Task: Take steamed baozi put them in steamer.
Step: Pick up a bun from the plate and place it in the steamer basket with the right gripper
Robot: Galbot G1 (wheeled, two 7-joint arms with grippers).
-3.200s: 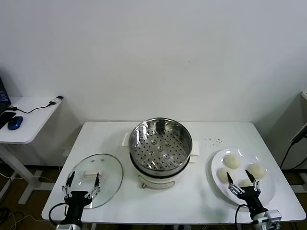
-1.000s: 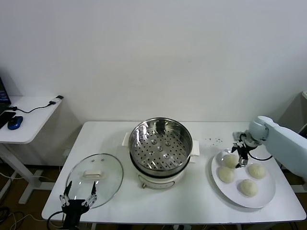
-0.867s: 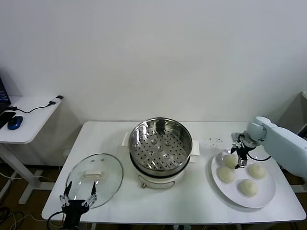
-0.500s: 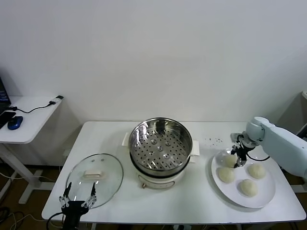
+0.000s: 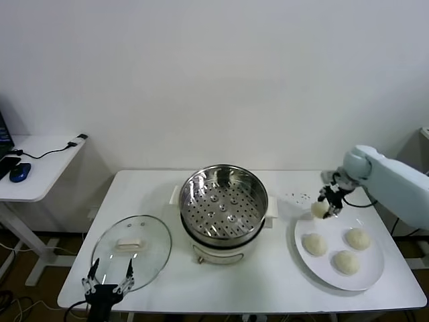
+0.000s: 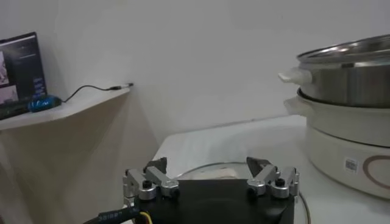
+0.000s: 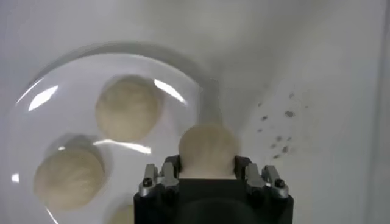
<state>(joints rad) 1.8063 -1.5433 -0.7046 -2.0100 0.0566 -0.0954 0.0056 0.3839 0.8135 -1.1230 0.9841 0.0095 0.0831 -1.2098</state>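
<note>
Progress so far: one bun lifted, none delivered. Left gripper sits parked at the near left edge of the white rectangular table, its fingers spread wide and empty, just near of the round glass lid with a white handle that lies flat on the table. Centre of the table: the round shiny stainless-steel steamer with a perforated tray bottom on a white base. Its tray shows only bare holes; no bun lies in it.

Right of the steamer, a patch of small dark specks marks the tabletop. Just beyond it the right gripper hangs in the air above the far left rim of the flat round white plate. Its jaws are closed on one small smooth cream-white steamed baozi; the wrist view shows the bun pinched between the two fingers, clear of the plate.

Three more cream-white buns rest on the plate: one at its left, one at its far right, one nearest the robot. They lie apart from each other.

Judgement: first of four transfers is in hand. Remaining: carry the held bun leftward over the steamer rim, set it on the tray, then fetch the other three.
</note>
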